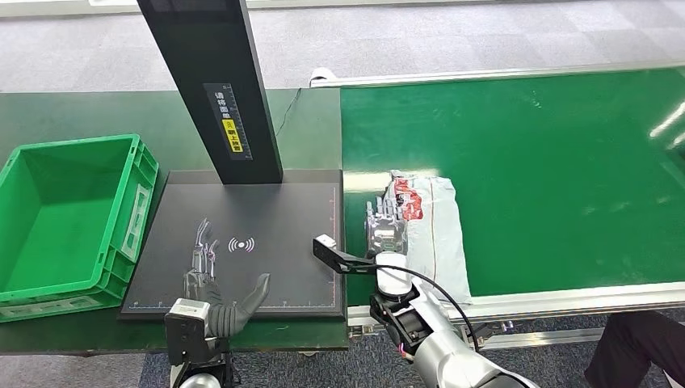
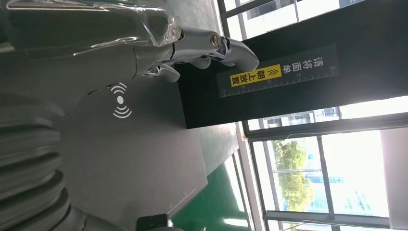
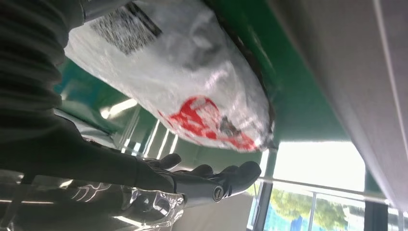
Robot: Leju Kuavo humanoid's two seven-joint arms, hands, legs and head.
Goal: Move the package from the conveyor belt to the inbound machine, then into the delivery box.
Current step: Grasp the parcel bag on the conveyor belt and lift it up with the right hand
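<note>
Belt point(image 1: 565, 162): green conveyor, metal-edged, carrying the package at its near left end.

Machine point(image 1: 242, 250): black flat scan plate with a wireless mark and a dark upright post point(image 1: 218, 89); between belt and box.

Box point(image 1: 69, 218): green crate, left of the machine.

Package point(image 1: 432, 230): grey-white poly mailer with red print and a label, lying flat on the belt. Judged light, soft, slippery and floppy; likely to sag if lifted by a corner. Best taken along its left long edge, fingers under and thumb over.

Right hand point(image 1: 384, 226): fingers spread, holding nothing, just beside the package's left edge.

Left hand point(image 1: 214, 291): fingers apart, empty, over the plate's near edge.
</note>
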